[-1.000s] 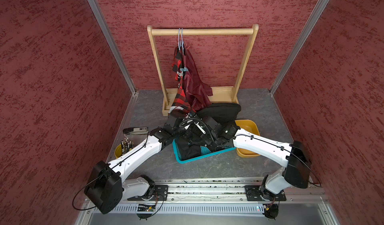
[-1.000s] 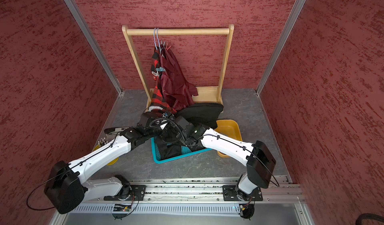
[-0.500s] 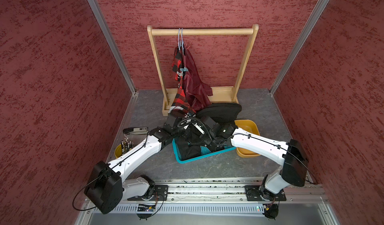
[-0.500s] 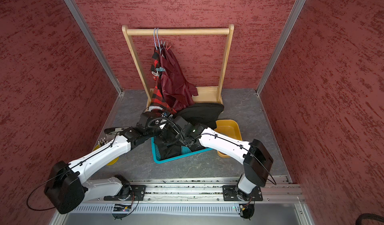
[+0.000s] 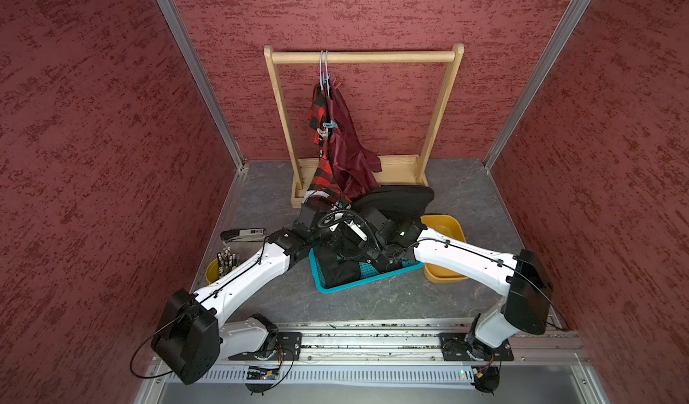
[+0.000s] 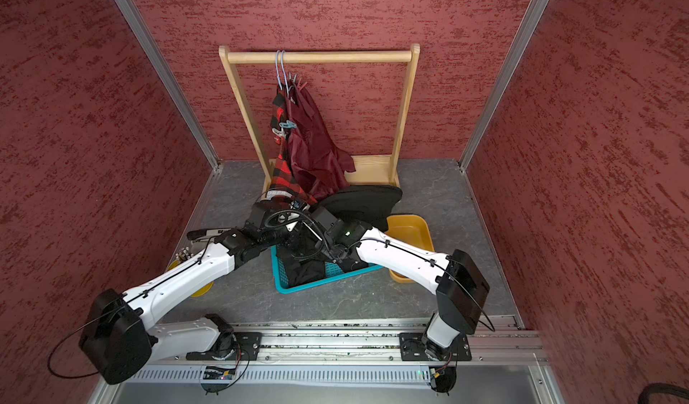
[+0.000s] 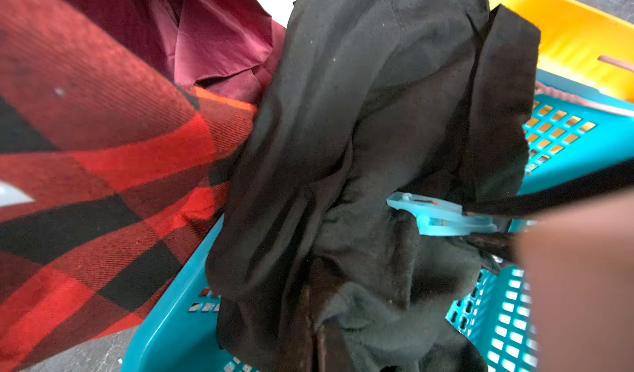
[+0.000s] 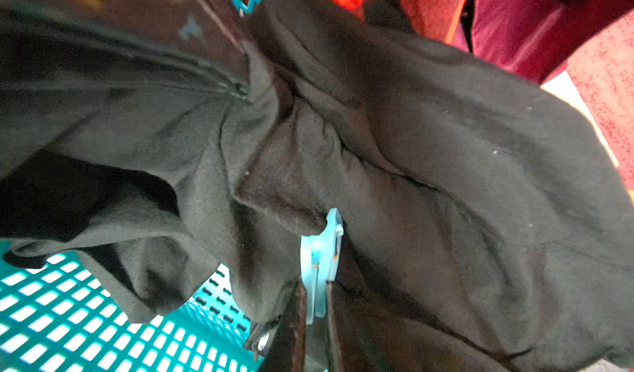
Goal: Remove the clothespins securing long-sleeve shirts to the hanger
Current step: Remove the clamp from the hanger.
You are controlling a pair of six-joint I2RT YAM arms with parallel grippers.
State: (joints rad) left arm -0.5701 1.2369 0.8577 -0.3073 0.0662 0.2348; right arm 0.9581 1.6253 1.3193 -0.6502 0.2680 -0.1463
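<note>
Clothespin (image 8: 322,250) points straight out from your right gripper (image 8: 315,294), whose narrow jaws pinch its tail; its nose bites the black shirt (image 5: 399,197), mid-frame in a top view.

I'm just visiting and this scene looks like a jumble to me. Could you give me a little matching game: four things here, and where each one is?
Things:
1. black shirt
2. plaid shirt
3. teal clothespin
4. yellow tub

Places:
A. hanging from the wooden rack
B. beside the teal basket
C. between the right gripper fingers
D. bunched over the teal basket

Pairs: 1-D, 2-A, 3-C, 4-B
</note>
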